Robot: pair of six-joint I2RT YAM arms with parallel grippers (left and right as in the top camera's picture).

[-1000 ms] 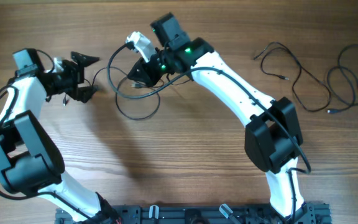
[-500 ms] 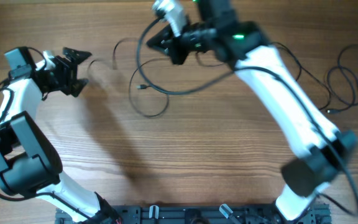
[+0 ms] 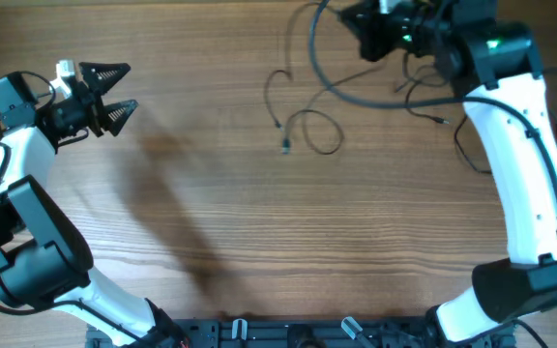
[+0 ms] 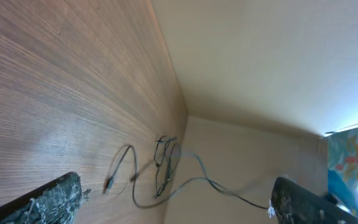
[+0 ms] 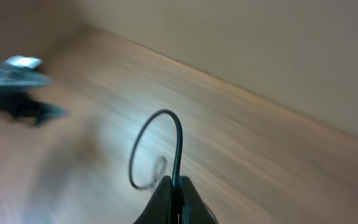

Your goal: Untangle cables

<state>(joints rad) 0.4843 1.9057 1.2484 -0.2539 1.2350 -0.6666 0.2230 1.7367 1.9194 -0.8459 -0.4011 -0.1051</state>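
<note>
On woodgrain table (image 3: 211, 222), right tool (image 5: 171, 186) pinches thin black cable (image 5: 179, 140), seemingly curled; left tool (image 3: 130, 87) spread.

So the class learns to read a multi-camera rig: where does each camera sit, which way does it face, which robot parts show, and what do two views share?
Overhead: above the table, facing straight down; both arms, open left gripper, right gripper.
Left wrist: low, looking along the table to the wall; its fingertips.
Right wrist: blurred, facing the table; shut fingers pinching the cable.
Shared: black cable on wood, in all three.
</note>
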